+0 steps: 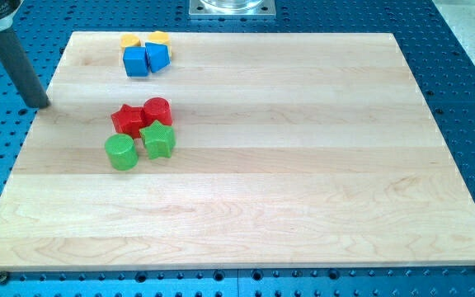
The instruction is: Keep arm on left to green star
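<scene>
The green star lies on the left half of the bench, in a tight cluster: the green cylinder sits just beside it on the view's left, the red star and red cylinder touch or nearly touch it toward the view's top. Farther up are a blue cube and another blue block, with two yellow blocks behind them.

My tip stands well apart to the view's left, right at the wooden board's edge, partly over the wood. The end effector is a plain rod; it has no jaws and holds nothing.

The risk I judge: moving in toward the star's left side, the tip would meet the green cylinder first and shove it into the star, shifting the whole cluster.

The bench is pale, smooth wood resting on a blue base dotted with holes; a metal mount shows at the top.
</scene>
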`<act>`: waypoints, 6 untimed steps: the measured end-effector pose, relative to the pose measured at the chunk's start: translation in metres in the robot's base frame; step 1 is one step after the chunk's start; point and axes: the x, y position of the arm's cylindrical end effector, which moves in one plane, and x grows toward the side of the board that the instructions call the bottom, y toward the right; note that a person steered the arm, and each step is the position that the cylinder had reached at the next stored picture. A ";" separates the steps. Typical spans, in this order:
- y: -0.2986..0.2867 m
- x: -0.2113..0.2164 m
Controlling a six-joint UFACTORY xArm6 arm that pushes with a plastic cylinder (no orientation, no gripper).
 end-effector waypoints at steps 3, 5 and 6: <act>-0.001 -0.001; 0.000 -0.002; -0.001 -0.001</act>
